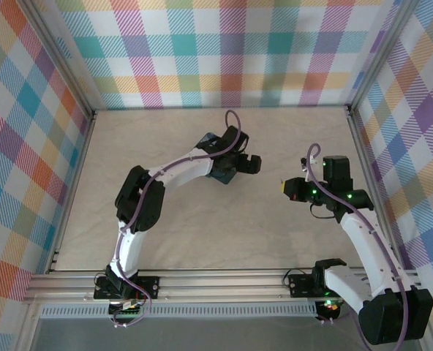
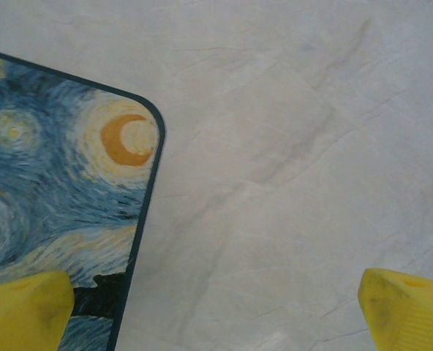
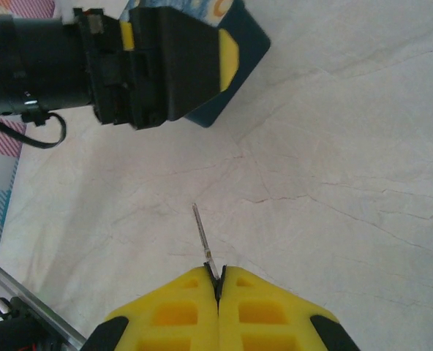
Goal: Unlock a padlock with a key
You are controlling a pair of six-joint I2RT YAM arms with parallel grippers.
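My right gripper (image 3: pixel 219 281) is shut on the key (image 3: pixel 202 234), a slim dark metal blade that sticks out forward from between the yellow fingertips, above the bare table. In the top view this gripper (image 1: pixel 284 186) hangs right of centre. My left gripper (image 2: pixel 216 311) is open, its yellow fingers (image 2: pixel 26 307) spread wide with nothing between them, low over one corner of a starry-night painted tin (image 2: pixel 55 190). From above, the left gripper (image 1: pixel 235 162) sits mid-table over the tin (image 1: pixel 220 174). The padlock is hidden.
The table (image 1: pixel 172 234) is a pale marbled sheet, walled by plaid panels on three sides, with an aluminium rail (image 1: pixel 224 281) along the near edge. In the right wrist view the left arm's black gripper body (image 3: pixel 158 66) covers part of the tin (image 3: pixel 242 69).
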